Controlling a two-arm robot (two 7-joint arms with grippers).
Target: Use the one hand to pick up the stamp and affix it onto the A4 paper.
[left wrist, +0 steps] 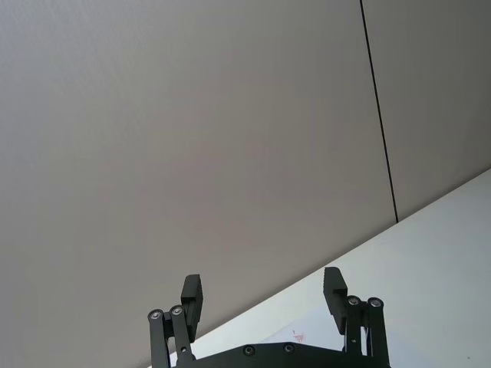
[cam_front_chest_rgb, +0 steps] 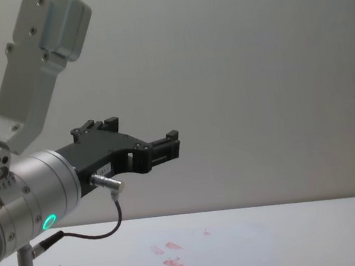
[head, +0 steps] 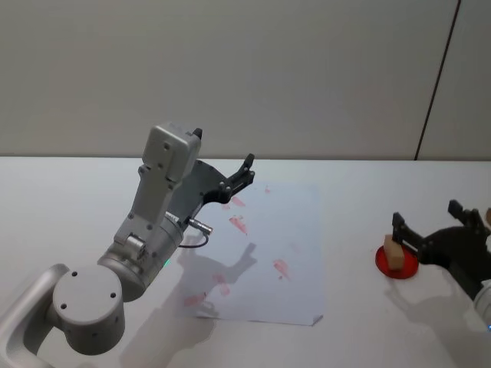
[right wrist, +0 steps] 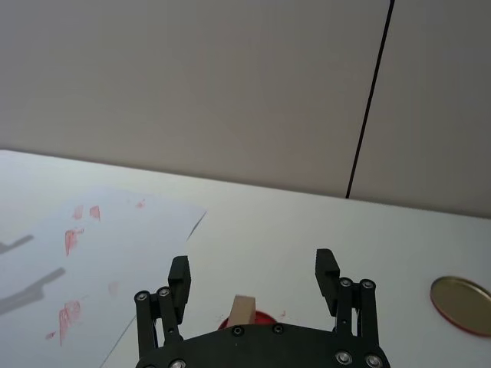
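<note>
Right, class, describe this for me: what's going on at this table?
The right black two-finger gripper is open at the small tan wooden stamp, which stands on a red round pad. It has not closed on it yet. The left gripper hangs open above the white A4 paper, which bears red stamped marks.

1. Light is soft and even, falling from above. The wall (head: 230,69) reads as flat grey-beige and the table (head: 61,199) as bright white.
2. The A4 paper (head: 299,222) barely contrasts with the table; only its edges and a thin shadow line set it apart.
3. The raised left gripper (head: 247,170) and its arm throw a soft-edged grey shadow across the paper.
4. A fainter shadow lies on the table under the right gripper (head: 426,213).
5. In the chest view the ring light (cam_front_chest_rgb: 48,221) glows green on silver metal, which carries mild highlights.
</note>
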